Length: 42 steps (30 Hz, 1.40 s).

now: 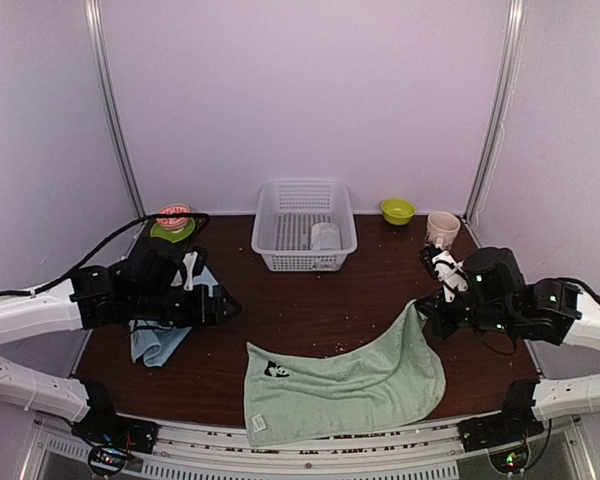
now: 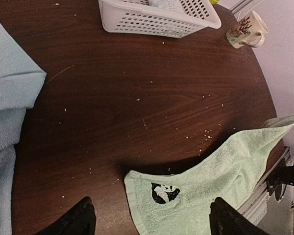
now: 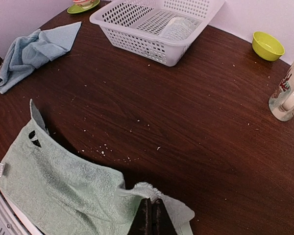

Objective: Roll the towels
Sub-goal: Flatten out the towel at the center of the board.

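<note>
The pale green towel (image 1: 340, 385) with a panda patch (image 2: 164, 192) lies spread at the table's front edge. Its right corner is lifted, and my right gripper (image 3: 152, 203) is shut on that corner (image 1: 416, 312). My left gripper (image 2: 151, 201) hangs open well above the table, to the left of the panda corner, with nothing between its fingers (image 2: 83, 213). In the top view the left gripper (image 1: 220, 305) sits left of the green towel. A light blue towel (image 1: 160, 340) lies crumpled at the left, partly under the left arm. A small greyish-white towel (image 1: 325, 236) lies rolled in the basket.
A white lattice basket (image 1: 270, 225) stands at the back centre. A mug (image 1: 442, 228) and a green bowl (image 1: 397, 210) are at the back right. A green plate (image 1: 173, 232) with a red item is at the back left. Crumbs dot the dark wooden table (image 1: 310, 300).
</note>
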Tool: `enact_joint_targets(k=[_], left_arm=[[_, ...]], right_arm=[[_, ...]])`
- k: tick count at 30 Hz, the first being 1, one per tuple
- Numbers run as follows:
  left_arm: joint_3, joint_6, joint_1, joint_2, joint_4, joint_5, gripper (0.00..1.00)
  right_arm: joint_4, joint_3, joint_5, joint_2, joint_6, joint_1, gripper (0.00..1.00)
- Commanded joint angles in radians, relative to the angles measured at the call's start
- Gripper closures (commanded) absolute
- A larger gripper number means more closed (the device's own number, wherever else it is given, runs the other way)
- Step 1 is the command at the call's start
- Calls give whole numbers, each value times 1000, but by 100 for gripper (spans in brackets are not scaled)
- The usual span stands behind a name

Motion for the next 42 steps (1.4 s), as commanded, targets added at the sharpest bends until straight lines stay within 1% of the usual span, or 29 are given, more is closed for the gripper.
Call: enact_joint_targets(k=[1,4,6,9,13,16,21,26,30,34,36,37,38,39,40,42], left_arm=[[62,223,3,87,-4,1,19],[74,294,-16,167,-10,42,24],[93,352,-44,216,-18,36,23],[134,377,-48,318,-34,56,22],[224,357,-50,479,-66,59,22],[266,342,-50,561,-79,40,22],[312,339,-50,677,-125,-4,27],[317,334,-50,747,-130,-20,29],[326,330,-50,778,-130,-36,33],[331,332,-50,803,-126,-26,43],[327,331,-50,812,-118,-17,52],[324,332,-50,816,-112,-10,58],[321,331,-51,820,-106,0,66],[318,331,-56,822,-100,7,71],[317,332,-62,823,-98,14,75],[318,337,-76,830,-97,20,82]], right_arm=[[84,1,-15,13,6,-20,100],[76,0,-5,12,1,-26,100],[68,4,-7,10,1,-29,100],[64,1,-15,3,3,-29,100],[55,-1,-12,1,5,-30,100],[52,-3,-15,-9,9,-30,100],[51,0,-31,-20,18,-30,100],[49,4,-45,-27,26,-30,100],[48,6,-51,-32,29,-30,100],[43,8,-54,-37,31,-30,100],[40,9,-52,-39,31,-30,100],[37,10,-51,-41,31,-30,100],[36,9,-49,-42,29,-30,100],[34,11,-48,-43,29,-30,100],[32,11,-46,-44,29,-30,100],[29,13,-43,-46,29,-30,100]])
